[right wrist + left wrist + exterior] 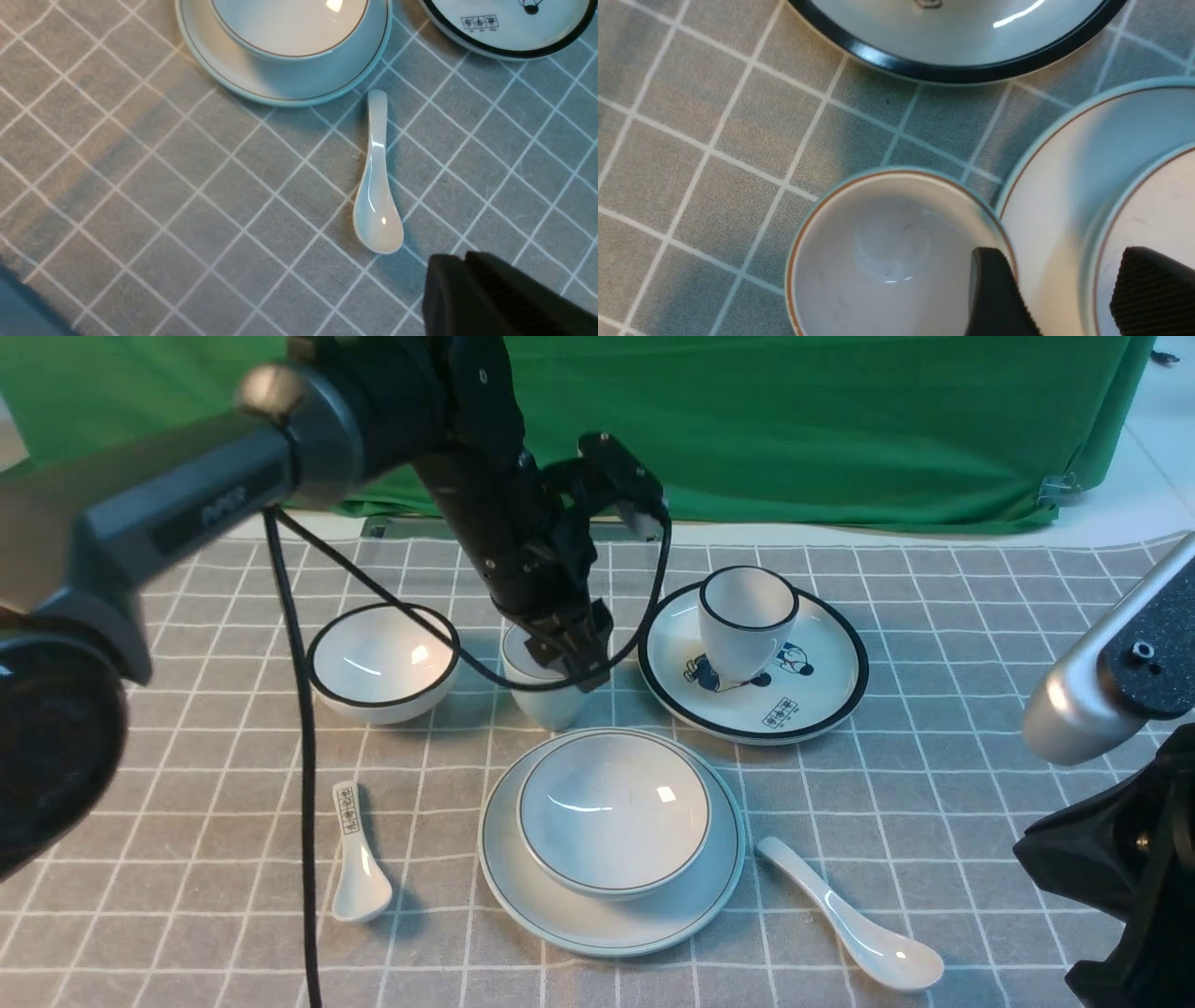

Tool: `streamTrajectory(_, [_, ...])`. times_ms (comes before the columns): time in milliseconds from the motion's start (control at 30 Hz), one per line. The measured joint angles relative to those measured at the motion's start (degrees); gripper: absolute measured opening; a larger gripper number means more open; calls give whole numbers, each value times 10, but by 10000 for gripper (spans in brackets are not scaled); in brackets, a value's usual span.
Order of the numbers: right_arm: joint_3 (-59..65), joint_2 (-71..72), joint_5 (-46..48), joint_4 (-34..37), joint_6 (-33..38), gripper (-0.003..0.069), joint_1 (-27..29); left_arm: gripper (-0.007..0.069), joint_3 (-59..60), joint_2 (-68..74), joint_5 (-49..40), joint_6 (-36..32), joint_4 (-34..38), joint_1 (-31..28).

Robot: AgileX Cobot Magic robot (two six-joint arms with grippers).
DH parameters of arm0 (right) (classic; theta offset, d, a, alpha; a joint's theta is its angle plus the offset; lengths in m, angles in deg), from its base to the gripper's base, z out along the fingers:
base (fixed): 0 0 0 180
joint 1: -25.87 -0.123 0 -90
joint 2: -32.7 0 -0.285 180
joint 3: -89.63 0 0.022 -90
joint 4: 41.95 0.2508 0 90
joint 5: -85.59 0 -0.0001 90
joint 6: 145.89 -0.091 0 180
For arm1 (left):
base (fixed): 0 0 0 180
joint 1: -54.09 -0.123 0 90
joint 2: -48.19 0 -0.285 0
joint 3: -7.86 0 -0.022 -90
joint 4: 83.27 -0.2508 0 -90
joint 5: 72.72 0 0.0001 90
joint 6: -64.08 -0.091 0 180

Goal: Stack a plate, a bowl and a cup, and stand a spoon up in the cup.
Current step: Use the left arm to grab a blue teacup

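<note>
**Front view: left hand above the cup's rim, just behind the stacked plate and bowl**

The large round pale bluish-white plate (pixel 611 933) with a thin dark rim line lies on the grey checked table (pixel 934 784). The wide shallow pale white bowl (pixel 611 812) sits upright in its middle. Just behind the plate, a little to its left, stands the small plain handleless pale bluish-white cup (pixel 551 707), upright on the table and close to the plate's rim. The left hand (pixel 571 663) hangs right over it with its fingers parted. In the left wrist view one dark finger (pixel 994 298) hovers above the cup's mouth near its wall. The other, ribbed finger (pixel 1153 298) stands outside, over the bowl. The cup's wall is still below them, so the cup is not gripped.

The long glossy white ceramic soup spoon (pixel 850 924) lies flat just to the right of the plate. Its handle end is near the plate's rim but apart from it, and its scoop points away toward the robot. The right hand (pixel 465 263) hovers near the scoop end. Its two black fingers (pixel 514 298) lie together with no gap to be seen and nothing between them.

Behind the plate to the right is a thick black-rimmed plate with cartoon figures (pixel 812 700), carrying a white cup with a black rim line (pixel 747 621). Behind the plate to the left, beyond the plain cup, is a deeper black-rimmed bowl (pixel 383 663). Left of the plate lies a shorter white spoon with black characters (pixel 358 859) on its handle.
</note>
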Motion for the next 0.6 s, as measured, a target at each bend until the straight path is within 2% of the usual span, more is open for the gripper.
streamTrajectory(267, [0,0,0,0,0,70,0,321,0,31,19,2,-11,0])
streamTrajectory(367, [0,0,0,0,-1,70,0,261,0,33,21,2,-17,0])
streamTrajectory(433, [0,0,0,-1,-1,70,0,134,0,33,19,2,-20,0])
streamTrajectory(467, [0,0,0,-1,-1,70,0,93,0,33,18,2,-20,0])
streamTrajectory(533, [0,0,0,-5,-1,70,0,44,0,31,14,3,-23,0])
streamTrajectory(600, [0,0,1,-12,-1,70,0,36,0,22,7,13,-25,0])
